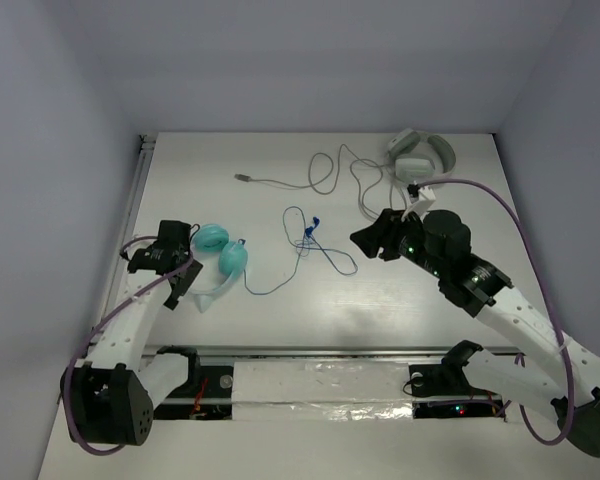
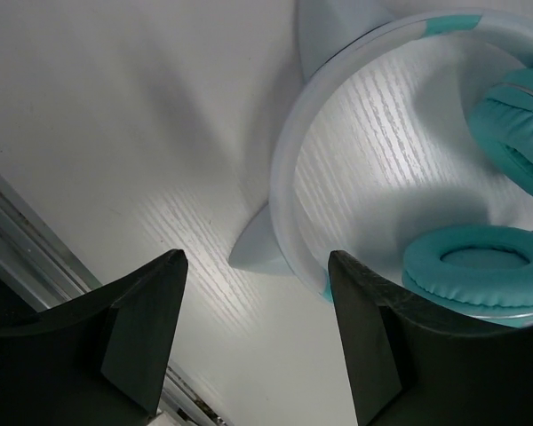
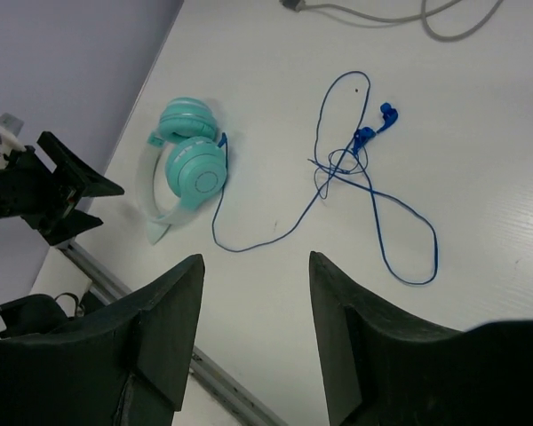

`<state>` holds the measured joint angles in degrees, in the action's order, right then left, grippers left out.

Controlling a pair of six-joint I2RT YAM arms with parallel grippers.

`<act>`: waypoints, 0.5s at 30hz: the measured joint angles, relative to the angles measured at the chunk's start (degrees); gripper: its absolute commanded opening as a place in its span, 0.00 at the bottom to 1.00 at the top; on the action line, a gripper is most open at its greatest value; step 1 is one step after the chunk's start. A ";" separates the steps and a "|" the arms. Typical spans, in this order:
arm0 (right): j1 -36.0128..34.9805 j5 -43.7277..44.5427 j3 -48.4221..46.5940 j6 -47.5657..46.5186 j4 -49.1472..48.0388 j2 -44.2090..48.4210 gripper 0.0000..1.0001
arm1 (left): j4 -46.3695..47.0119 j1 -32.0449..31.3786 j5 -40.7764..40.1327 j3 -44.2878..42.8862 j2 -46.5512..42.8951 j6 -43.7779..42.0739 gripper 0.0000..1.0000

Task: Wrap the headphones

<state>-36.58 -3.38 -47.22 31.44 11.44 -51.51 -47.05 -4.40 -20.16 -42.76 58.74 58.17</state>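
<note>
The headphones [image 1: 220, 255] lie on the left of the table, two teal ear cups side by side, white headband [image 2: 289, 169] toward the near edge. A thin blue cable [image 1: 310, 245] trails right into a loose tangle [image 3: 351, 160] with blue earbuds at mid-table. My left gripper [image 1: 185, 280] hovers just left of the headband, open, nothing between its fingers [image 2: 151, 311]. My right gripper [image 1: 365, 240] hangs above the table, right of the cable tangle, open and empty. In the right wrist view the headphones [image 3: 191, 164] and the left gripper show at the left.
Grey-white headphones [image 1: 420, 155] sit at the back right, their grey cable [image 1: 320, 180] looping left across the back of the table. A metal rail [image 1: 130, 220] runs along the table's left edge. A white strip [image 1: 320, 385] lies along the near edge.
</note>
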 measured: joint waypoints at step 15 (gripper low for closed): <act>-0.24 -5.05 2.10 -0.11 -2.97 1.99 0.57 | 5.14 0.39 0.39 3.39 6.34 2.97 0.54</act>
<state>-36.82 -8.43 -45.12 31.33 8.47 -49.52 -41.91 -4.01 -19.77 -39.38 65.08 61.14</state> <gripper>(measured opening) 0.568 0.555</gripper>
